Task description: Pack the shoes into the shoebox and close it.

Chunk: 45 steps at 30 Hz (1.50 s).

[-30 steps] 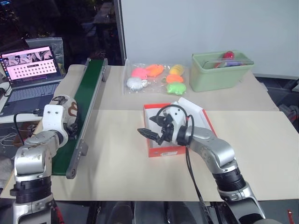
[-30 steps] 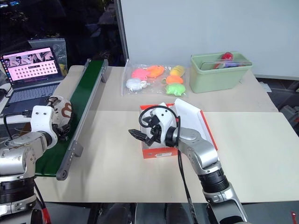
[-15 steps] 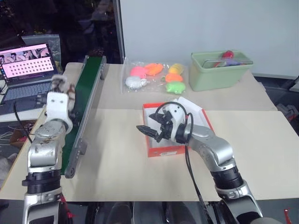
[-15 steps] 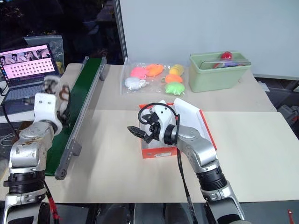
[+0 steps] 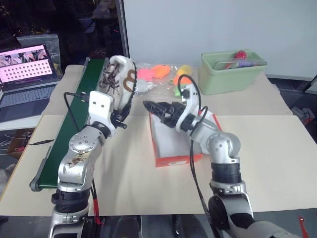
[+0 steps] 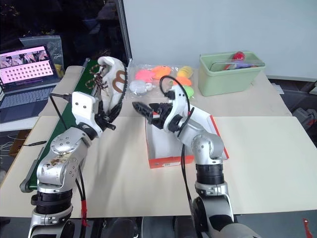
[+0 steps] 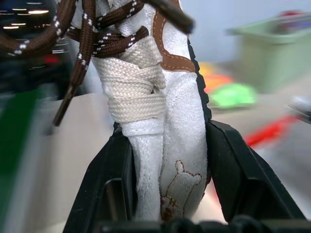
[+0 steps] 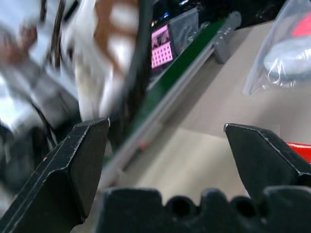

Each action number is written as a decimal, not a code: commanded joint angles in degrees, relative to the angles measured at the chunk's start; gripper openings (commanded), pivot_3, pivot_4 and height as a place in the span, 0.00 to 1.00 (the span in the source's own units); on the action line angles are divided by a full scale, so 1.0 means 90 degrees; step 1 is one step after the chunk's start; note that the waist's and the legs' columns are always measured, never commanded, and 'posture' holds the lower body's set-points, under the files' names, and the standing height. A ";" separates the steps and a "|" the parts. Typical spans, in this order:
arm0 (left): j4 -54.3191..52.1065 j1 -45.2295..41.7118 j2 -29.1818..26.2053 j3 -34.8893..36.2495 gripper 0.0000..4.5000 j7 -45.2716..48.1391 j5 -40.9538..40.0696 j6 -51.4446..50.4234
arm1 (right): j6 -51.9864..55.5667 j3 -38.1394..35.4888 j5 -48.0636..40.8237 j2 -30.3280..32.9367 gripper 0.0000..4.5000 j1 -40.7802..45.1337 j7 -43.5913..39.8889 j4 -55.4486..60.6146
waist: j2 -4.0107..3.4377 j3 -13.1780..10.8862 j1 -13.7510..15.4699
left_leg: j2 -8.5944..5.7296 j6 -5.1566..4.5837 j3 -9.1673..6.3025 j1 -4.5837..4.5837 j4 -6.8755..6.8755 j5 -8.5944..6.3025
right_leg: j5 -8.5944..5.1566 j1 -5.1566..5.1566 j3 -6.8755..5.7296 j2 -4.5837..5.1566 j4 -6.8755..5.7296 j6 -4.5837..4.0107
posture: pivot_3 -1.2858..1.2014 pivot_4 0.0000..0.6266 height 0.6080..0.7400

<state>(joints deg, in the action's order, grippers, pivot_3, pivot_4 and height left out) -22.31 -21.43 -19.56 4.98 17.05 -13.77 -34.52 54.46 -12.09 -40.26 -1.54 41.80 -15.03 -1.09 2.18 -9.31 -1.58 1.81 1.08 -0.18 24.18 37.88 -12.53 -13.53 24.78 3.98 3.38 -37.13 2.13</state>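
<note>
Left of centre in the head view, the left gripper (image 5: 119, 106) has its jaws clamped on a cream-white sneaker with brown laces (image 5: 120, 79), raised above the bench (image 5: 277, 148). The right gripper (image 5: 157, 110), jaws wide, waits over the orange-red cardboard shoebox (image 5: 178, 159) at centre. Best to bring the sneaker's heel between the wide jaws, keeping the laces clear.

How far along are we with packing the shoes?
Done: the shoebox sits open on the table, with no shoe visible inside. In hand: the left hand is shut on one shoe, held upright in the air beside the box; the right hand is open, pointing toward it. Left: put this shoe in, add the other, close the lid.
</note>
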 commanded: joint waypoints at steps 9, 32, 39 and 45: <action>-0.0134 -0.0197 -0.0095 -0.0191 0.43 0.0392 -0.0072 0.0202 | 0.0780 -0.0728 -0.0876 -0.0394 1.00 0.0837 0.1041 -0.0544 | -0.0001 -0.0001 -0.0117 | 0.0002 -0.0001 -0.0001 0.0010 0.0000 0.0000 | 0.0000 0.0005 -0.0001 -0.0005 -0.0002 0.0001 | 0.52 0.24 0.92; -0.0090 -0.0227 -0.0126 -0.0117 0.43 0.0443 -0.0071 0.0146 | -0.0019 -0.0028 -0.1426 -0.1340 1.00 0.1570 0.1186 -0.1664 | -0.0001 -0.0001 -0.0114 | 0.0002 -0.0002 -0.0001 0.0013 0.0000 0.0000 | 0.0000 0.0005 -0.0001 -0.0005 -0.0002 0.0001 | 0.52 0.24 0.92; -0.0197 -0.0160 -0.0141 -0.0124 0.42 0.0458 -0.0093 0.0117 | -0.0219 0.0010 -0.1610 -0.1244 0.63 0.1627 0.1205 -0.1734 | -0.0001 -0.0001 -0.0116 | 0.0002 -0.0002 -0.0001 0.0012 0.0000 0.0000 | 0.0000 0.0005 -0.0001 -0.0006 -0.0002 0.0001 | 0.52 0.24 0.92; -0.0204 -0.0168 -0.0148 -0.0124 0.42 0.0463 -0.0095 0.0108 | -0.0280 0.0074 -0.1751 -0.1210 0.18 0.1645 0.1216 -0.1691 | -0.0001 -0.0001 -0.0116 | 0.0003 -0.0002 -0.0001 0.0012 0.0000 0.0000 | 0.0000 0.0005 -0.0002 -0.0006 -0.0002 0.0001 | 0.52 0.24 0.92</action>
<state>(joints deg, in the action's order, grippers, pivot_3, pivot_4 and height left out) -21.17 -22.41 -20.52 3.15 20.98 -13.83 -34.71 53.94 -11.19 -54.51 -5.44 53.24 -3.68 -17.85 2.17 -9.32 -2.62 1.83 1.07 -0.19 24.29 37.87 -12.52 -13.53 24.83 3.96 3.33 -37.15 2.14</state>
